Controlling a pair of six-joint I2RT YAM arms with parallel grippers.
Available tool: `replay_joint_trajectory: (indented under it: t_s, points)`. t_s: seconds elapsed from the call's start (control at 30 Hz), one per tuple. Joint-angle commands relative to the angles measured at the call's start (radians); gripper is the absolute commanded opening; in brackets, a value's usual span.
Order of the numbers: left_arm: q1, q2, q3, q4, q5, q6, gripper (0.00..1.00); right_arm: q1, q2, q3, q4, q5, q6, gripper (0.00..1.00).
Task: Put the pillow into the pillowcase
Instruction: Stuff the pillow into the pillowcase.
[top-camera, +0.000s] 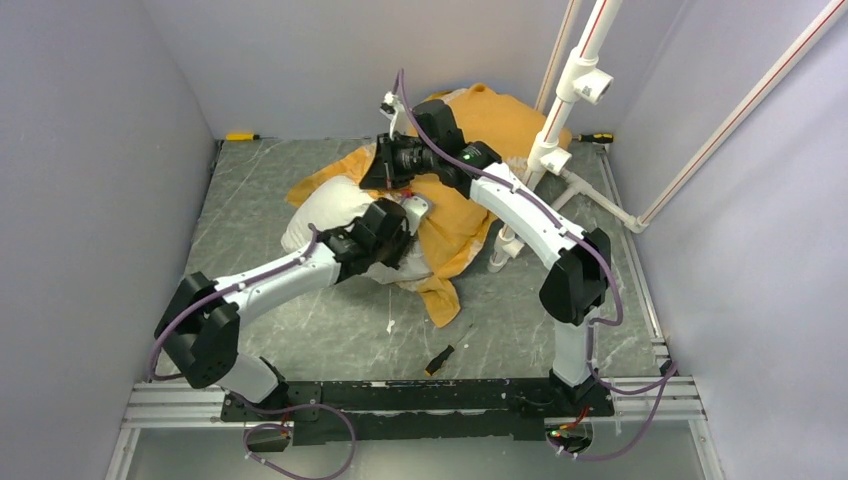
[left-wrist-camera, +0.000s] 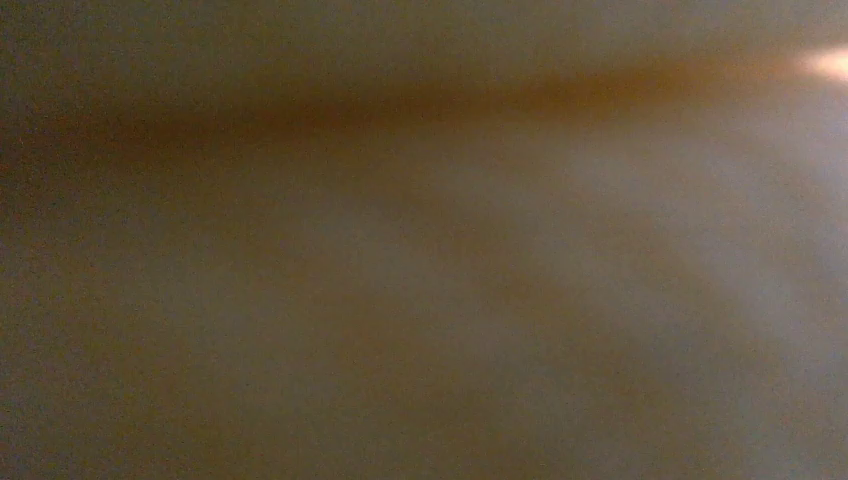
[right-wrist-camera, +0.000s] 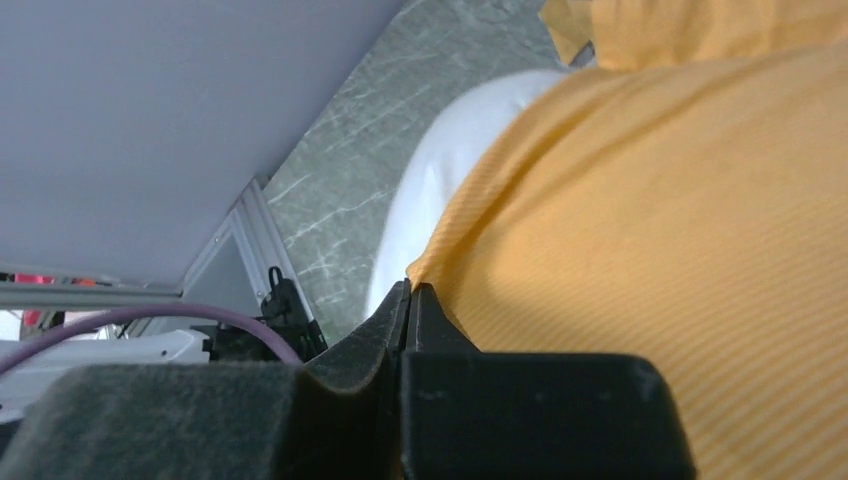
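The white pillow (top-camera: 325, 215) lies at the middle of the table, its right part covered by the pillowcase (top-camera: 490, 120), which shows only its orange-yellow side. My right gripper (top-camera: 388, 170) is at the case's far left edge. In the right wrist view its tips (right-wrist-camera: 410, 292) are shut on the hem of the orange pillowcase (right-wrist-camera: 650, 220), with the white pillow (right-wrist-camera: 440, 180) just beyond. My left gripper (top-camera: 392, 228) is pushed in where pillow and case meet, its fingers hidden. The left wrist view is only a brown-grey blur of close fabric.
A white pipe frame (top-camera: 560, 110) stands at the back right, touching the pillowcase. Yellow-handled tools lie at the back left (top-camera: 240, 136) and back right (top-camera: 598, 138). A small black and orange tool (top-camera: 438, 358) lies near the front edge. Grey walls close in on three sides.
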Motion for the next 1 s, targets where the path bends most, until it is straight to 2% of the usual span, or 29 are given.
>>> replay_joint_trajectory:
  t_s: [0.0, 0.03, 0.07, 0.1, 0.13, 0.17, 0.3, 0.43, 0.53, 0.63, 0.73, 0.8, 0.87, 0.9, 0.97]
  points:
    - [0.128, -0.091, 0.081, -0.229, 0.017, -0.187, 0.29, -0.013, -0.091, -0.076, 0.103, -0.033, 0.099, 0.0]
    - [0.142, -0.133, 0.071, -0.299, 0.063, -0.223, 0.52, -0.03, -0.08, -0.076, 0.098, -0.014, 0.104, 0.0]
    - [0.149, -0.181, 0.065, -0.355, 0.086, -0.262, 0.67, -0.039, -0.063, -0.071, 0.089, -0.005, 0.1, 0.0]
    - [0.151, -0.228, 0.063, -0.408, 0.083, -0.307, 0.75, -0.047, -0.041, -0.057, 0.073, 0.006, 0.093, 0.0]
    - [0.152, -0.273, 0.069, -0.472, 0.073, -0.347, 0.89, -0.051, -0.018, -0.042, 0.055, 0.005, 0.085, 0.0]
    - [0.154, -0.316, 0.078, -0.527, 0.07, -0.381, 0.98, -0.053, 0.005, -0.025, 0.036, 0.004, 0.07, 0.0]
    - [0.201, -0.431, 0.146, -0.714, 0.067, -0.522, 0.99, -0.056, 0.053, -0.005, 0.002, -0.002, 0.058, 0.0]
    - [0.342, -0.413, 0.204, -0.791, 0.203, -0.665, 0.99, -0.059, 0.037, -0.032, 0.003, -0.008, 0.056, 0.0]
    - [0.487, -0.355, 0.194, -0.749, 0.358, -0.743, 0.99, -0.063, 0.017, -0.059, 0.008, -0.027, 0.056, 0.0]
    - [0.65, -0.321, 0.091, -0.591, 0.572, -0.81, 0.99, -0.067, -0.018, -0.102, 0.041, -0.037, 0.069, 0.0]
    - [0.773, -0.312, -0.106, -0.268, 0.745, -0.943, 0.99, -0.074, -0.045, -0.14, 0.077, -0.052, 0.1, 0.0]
    - [0.779, -0.296, -0.249, 0.049, 0.805, -1.059, 0.99, -0.077, -0.055, -0.155, 0.101, -0.077, 0.121, 0.0]
    - [0.738, -0.256, -0.367, 0.51, 0.831, -1.177, 0.98, -0.078, -0.058, -0.159, 0.134, -0.132, 0.141, 0.0]
    - [0.713, -0.22, -0.383, 0.674, 0.825, -1.202, 0.89, -0.077, -0.06, -0.156, 0.146, -0.156, 0.153, 0.0]
    - [0.658, -0.126, -0.324, 0.839, 0.834, -1.181, 0.66, -0.076, -0.072, -0.154, 0.201, -0.219, 0.195, 0.0]
